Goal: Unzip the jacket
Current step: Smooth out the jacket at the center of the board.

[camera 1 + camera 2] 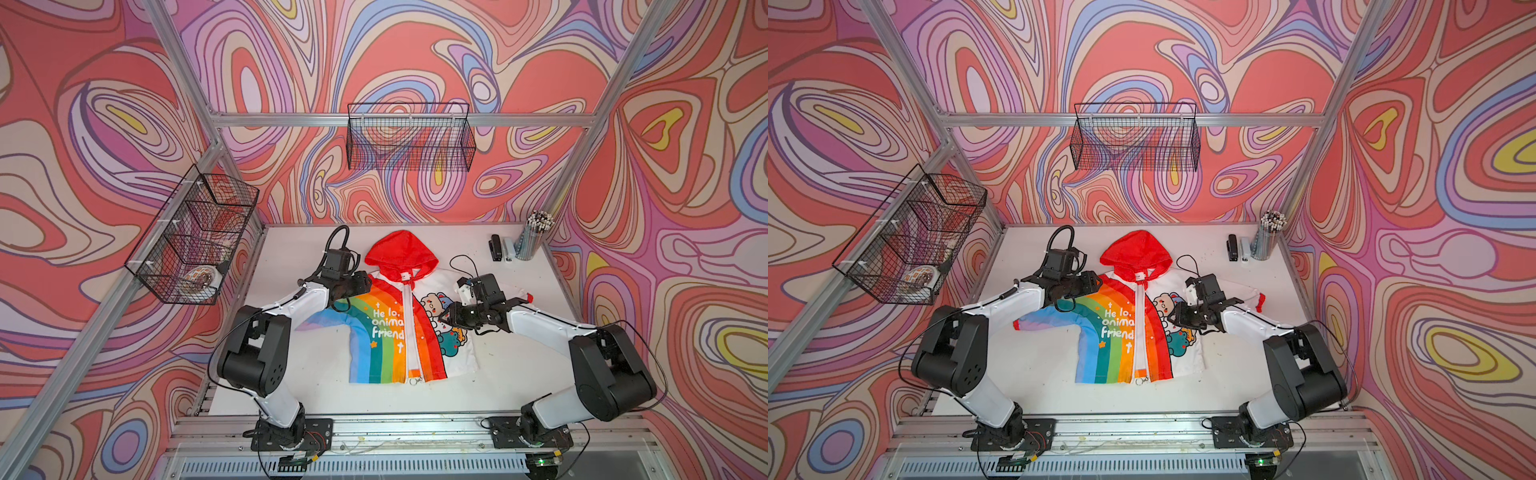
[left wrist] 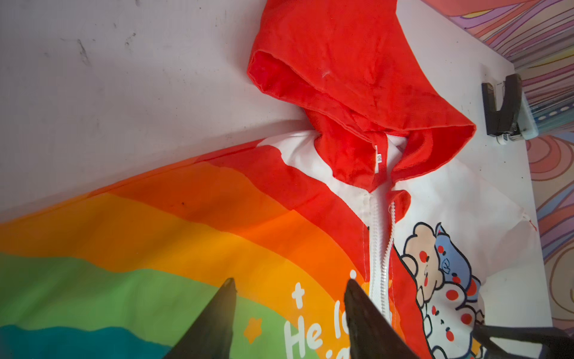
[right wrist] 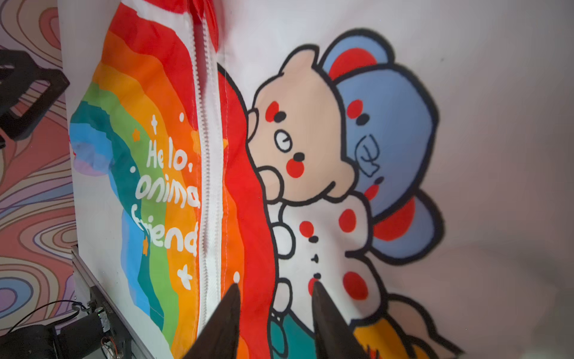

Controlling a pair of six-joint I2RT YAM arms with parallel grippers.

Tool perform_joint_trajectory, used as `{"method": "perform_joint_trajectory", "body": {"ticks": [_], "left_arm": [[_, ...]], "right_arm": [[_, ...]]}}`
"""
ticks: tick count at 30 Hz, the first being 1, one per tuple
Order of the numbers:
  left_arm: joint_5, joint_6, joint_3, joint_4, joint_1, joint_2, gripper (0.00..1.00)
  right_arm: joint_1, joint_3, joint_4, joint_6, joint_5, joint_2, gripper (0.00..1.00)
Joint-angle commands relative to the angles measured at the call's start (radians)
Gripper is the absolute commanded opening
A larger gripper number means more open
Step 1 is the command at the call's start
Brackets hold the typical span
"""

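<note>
I have the jacket (image 1: 399,324) lying flat and face up in the middle of the worktop (image 1: 286,253). Its red hood (image 1: 401,249) points toward the back wall and its hem toward the arm bases. The white zipper (image 1: 410,328) runs straight down the front between the rainbow half and the white cartoon half, and a small ring (image 1: 414,381) lies at its hem end. My left hand (image 2: 290,286) is low over the rainbow half near the shoulder. Its jaws stand apart with nothing clamped between them, and in the left wrist view one fingertip (image 2: 352,287) sits just beside the zipper teeth, above the white lettering. My right hand (image 3: 275,284) reaches in from the opposite side over the cartoon animals, also parted and holding nothing. One fingertip (image 3: 234,290) is on the red stripe just beside the zipper and the other is on the white animal print. I cannot tell from either wrist view whether the tips are pressing the cloth or hanging just above it. In both top views the two hands flank the zipper across the chest, left (image 1: 1094,282) higher toward the collar, right (image 1: 1177,316) lower.
</note>
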Motion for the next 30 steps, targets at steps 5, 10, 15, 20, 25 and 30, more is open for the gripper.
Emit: {"method": "perform_joint_trajectory", "body": {"ticks": [5,10,15,20,25,30], "left_arm": [[-0.050,-0.042,0.074,-0.069,-0.001,0.116,0.55],[-0.097,-0.062,0.096,-0.112,-0.001,0.172,0.54],[-0.148,-0.079,0.122,-0.156,0.002,0.216,0.54],[-0.177,-0.102,0.127,-0.210,0.020,0.237,0.53],[-0.175,-0.106,0.122,-0.216,0.038,0.255,0.53],[-0.158,-0.103,0.116,-0.208,0.046,0.260,0.53]], "right_arm": [[0.010,-0.009,-0.027,0.022,0.058,0.061,0.38],[0.010,-0.009,-0.067,0.035,0.082,0.093,0.38],[0.011,-0.012,-0.119,0.058,0.145,0.095,0.36],[0.011,-0.024,-0.163,0.082,0.191,0.085,0.34],[0.010,-0.055,-0.164,0.094,0.187,0.069,0.33],[0.010,-0.067,-0.158,0.093,0.169,0.019,0.33]]}}
